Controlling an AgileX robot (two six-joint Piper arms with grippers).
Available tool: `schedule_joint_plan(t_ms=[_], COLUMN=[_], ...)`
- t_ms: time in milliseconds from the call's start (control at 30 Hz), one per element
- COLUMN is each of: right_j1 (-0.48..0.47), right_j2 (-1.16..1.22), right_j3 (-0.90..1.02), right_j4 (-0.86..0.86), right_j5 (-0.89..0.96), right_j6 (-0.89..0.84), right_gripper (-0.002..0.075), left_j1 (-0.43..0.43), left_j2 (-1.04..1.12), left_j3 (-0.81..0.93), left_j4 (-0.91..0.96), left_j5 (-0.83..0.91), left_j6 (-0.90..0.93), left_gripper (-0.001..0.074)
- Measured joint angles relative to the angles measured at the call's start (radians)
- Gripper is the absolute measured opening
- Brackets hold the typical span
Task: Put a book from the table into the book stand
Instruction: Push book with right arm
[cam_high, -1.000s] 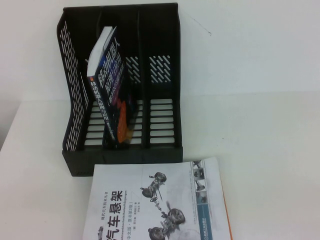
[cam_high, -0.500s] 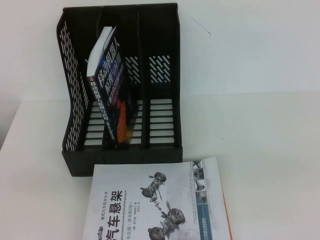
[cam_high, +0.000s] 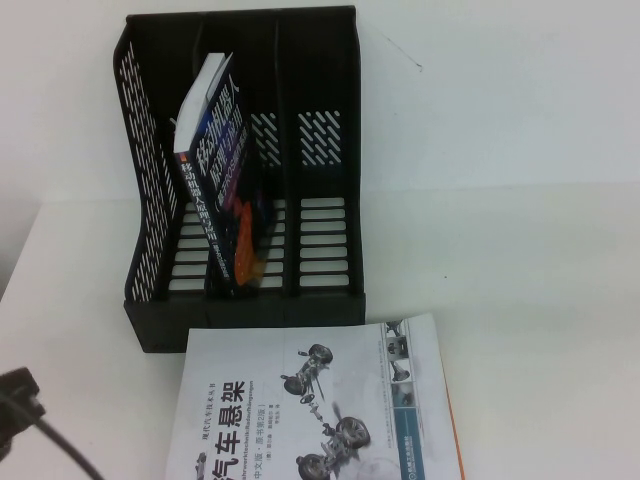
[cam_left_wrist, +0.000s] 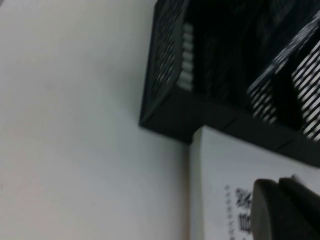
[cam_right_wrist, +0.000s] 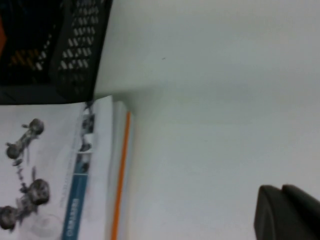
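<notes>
The book (cam_high: 320, 400), a large white paperback with grey car-part pictures and black characters, lies flat on the table (cam_high: 520, 250) just in front of the book stand (cam_high: 150, 200). The black slotted stand also shows in the left wrist view (cam_left_wrist: 165, 100) and the right wrist view (cam_right_wrist: 80, 55). My left gripper (cam_left_wrist: 278, 184) is shut and empty, hovering over the table to the left of the book. My right gripper (cam_right_wrist: 281, 189) is shut and empty over bare table, to the right of the book (cam_right_wrist: 45, 165).
A dark blue book (cam_high: 220, 180) leans tilted inside the stand's left-middle compartment. An orange-edged book (cam_right_wrist: 120, 170) lies under the white one, peeking out at its right side (cam_high: 458, 440). A dark part of the left arm (cam_high: 15, 395) with a cable shows at the lower left.
A dark part of the left arm with its cable has come into the high view at the lower left. The books and the stand have not moved.
</notes>
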Motion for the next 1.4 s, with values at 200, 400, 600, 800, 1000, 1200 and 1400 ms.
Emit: schedule_joint_plan(t_ms=[200, 400, 600, 800, 1000, 1200, 1400], right_j1=[0.0, 0.079, 0.252, 0.311, 0.313, 0.313, 0.313], right_j2=[0.323, 0.569, 0.745, 0.882, 0.903, 0.918, 0.958], right_j3=[0.0, -0.007, -0.051, -0.141, -0.149, -0.149, -0.149], right_j4=[0.469, 0.731, 0.785, 0.793, 0.753, 0.714, 0.699], right_j5=[-0.083, -0.147, -0.248, -0.223, -0.246, -0.254, -0.252], right_j6=[-0.399, -0.666, -0.719, -0.723, -0.718, -0.687, -0.66], right_gripper=[-0.0002, -0.0002, -0.0002, -0.0002, -0.0002, -0.0002, -0.0002], left_j1=[0.0, 0.0, 0.0, 0.0, 0.0, 0.0, 0.0], left_j2=[0.171, 0.338, 0.485, 0.529, 0.529, 0.529, 0.529], left_j3=[0.004, -0.024, -0.035, -0.035, -0.035, -0.032, 0.01], left_j4=[-0.11, -0.389, -0.631, -0.703, -0.711, -0.719, -0.815], left_j5=[-0.011, -0.003, 0.009, 0.07, 0.112, 0.163, 0.158], left_j6=[0.062, 0.308, 0.528, 0.581, 0.583, 0.583, 0.652], left_gripper=[-0.0002, -0.0002, -0.0002, -0.0002, -0.0002, -0.0002, -0.0002])
